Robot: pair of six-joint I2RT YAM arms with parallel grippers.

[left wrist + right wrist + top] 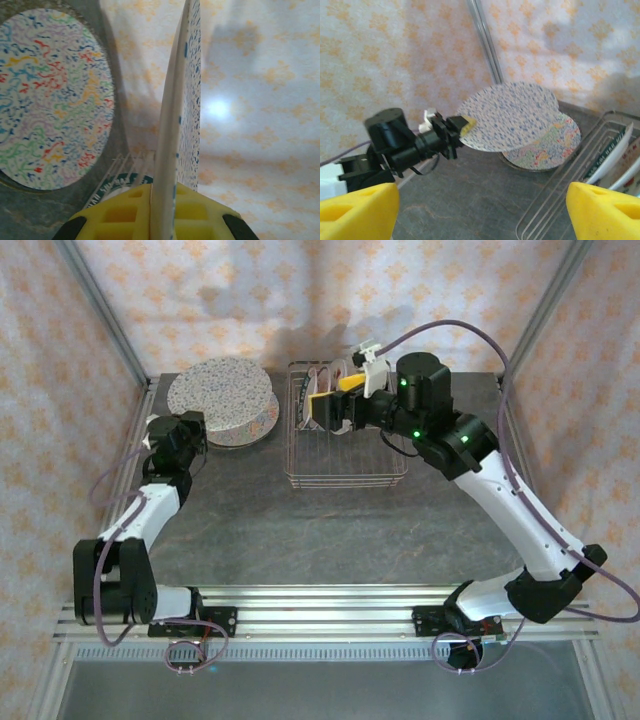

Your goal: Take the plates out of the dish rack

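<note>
**A:** Plates (322, 373) standing in the dish rack (345, 465): what do we see from above?

**B:** Several upright in the tines, our right gripper (335, 395) over them, jaws apart. Our left gripper (200, 430) is clamped on the rim of the speckled plate (220, 390), above the floral plate (258, 430) lying back left.

**A:** Left wrist?

**B:** Rim pinched edge-on between yellow pads (195, 210). We judge it stiff, glazed, slippery, breakable; take the rim deep.

**A:** Right wrist?

**B:** Fingers wide. Rack wires crowd the plates; bare table (485, 200) between rack and floral plate gives us room.
</note>
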